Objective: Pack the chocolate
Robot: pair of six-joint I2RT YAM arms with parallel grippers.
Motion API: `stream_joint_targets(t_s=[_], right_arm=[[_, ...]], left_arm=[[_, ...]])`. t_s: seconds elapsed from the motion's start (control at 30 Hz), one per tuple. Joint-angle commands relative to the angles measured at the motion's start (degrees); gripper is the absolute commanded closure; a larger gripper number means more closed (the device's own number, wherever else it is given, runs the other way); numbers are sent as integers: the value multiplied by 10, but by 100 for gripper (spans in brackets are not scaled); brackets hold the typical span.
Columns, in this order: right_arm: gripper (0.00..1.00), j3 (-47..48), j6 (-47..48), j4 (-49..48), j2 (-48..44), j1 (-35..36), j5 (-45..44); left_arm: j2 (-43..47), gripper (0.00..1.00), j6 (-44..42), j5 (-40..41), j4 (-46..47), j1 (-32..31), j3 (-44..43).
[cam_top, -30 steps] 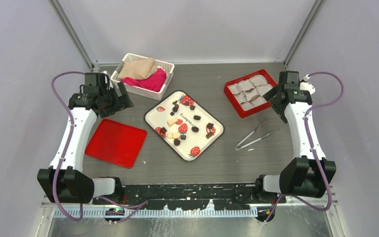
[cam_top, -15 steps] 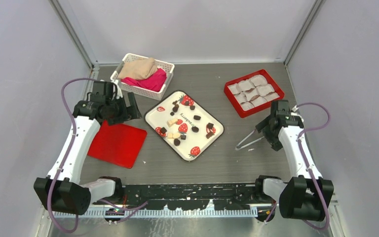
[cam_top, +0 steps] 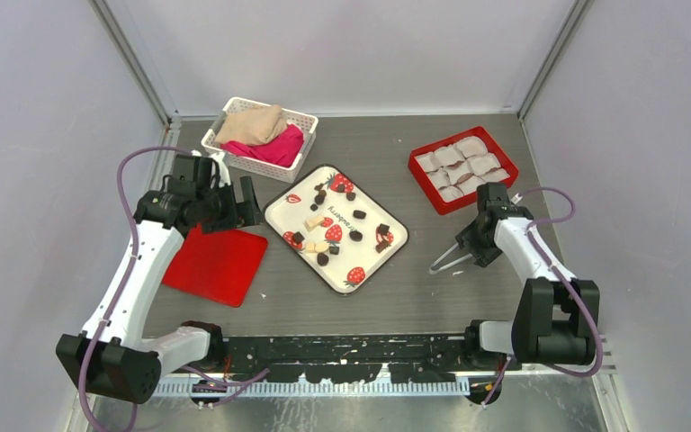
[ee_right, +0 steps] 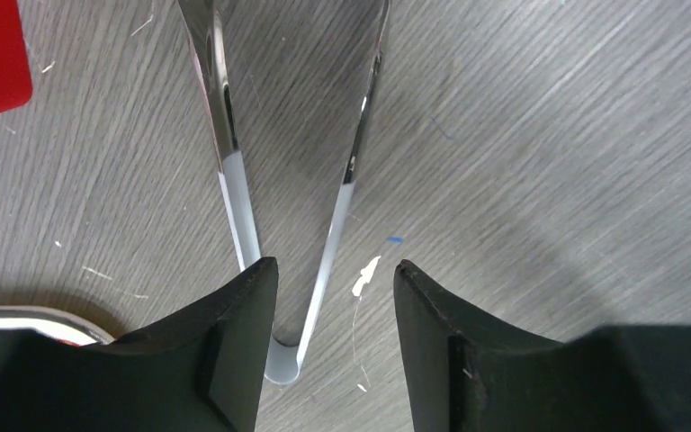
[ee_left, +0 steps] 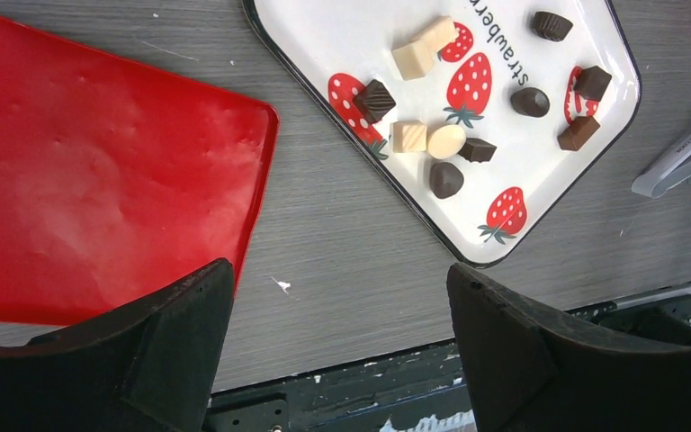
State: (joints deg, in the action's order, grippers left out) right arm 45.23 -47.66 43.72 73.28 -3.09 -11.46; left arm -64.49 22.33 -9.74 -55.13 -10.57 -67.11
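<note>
Chocolate on strawberry tray, cloths in basket

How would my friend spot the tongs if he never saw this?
Start at the white strawberry tray in the middle. Just right of it, nearer than the red box, lie the tongs, the right gripper straddling them. They are the only thin, silvery V-shaped thing.

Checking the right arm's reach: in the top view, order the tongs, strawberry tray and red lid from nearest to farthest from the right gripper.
1. tongs, between the right gripper's fingers
2. strawberry tray, table centre
3. red lid, far left
</note>
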Motion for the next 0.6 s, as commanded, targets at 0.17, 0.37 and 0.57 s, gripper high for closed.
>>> stream_joint_targets(t_s=[0.17, 0.37, 0.57], right_arm=[[56, -29, 14, -85, 45, 2, 3], [59, -54, 44, -118, 47, 1, 5], [63, -66, 70, -113, 30, 1, 9]], left_arm=[[2, 12, 13, -10, 26, -3, -10], [-4, 12, 20, -6, 33, -3, -5], [-21, 12, 22, -7, 27, -3, -4]])
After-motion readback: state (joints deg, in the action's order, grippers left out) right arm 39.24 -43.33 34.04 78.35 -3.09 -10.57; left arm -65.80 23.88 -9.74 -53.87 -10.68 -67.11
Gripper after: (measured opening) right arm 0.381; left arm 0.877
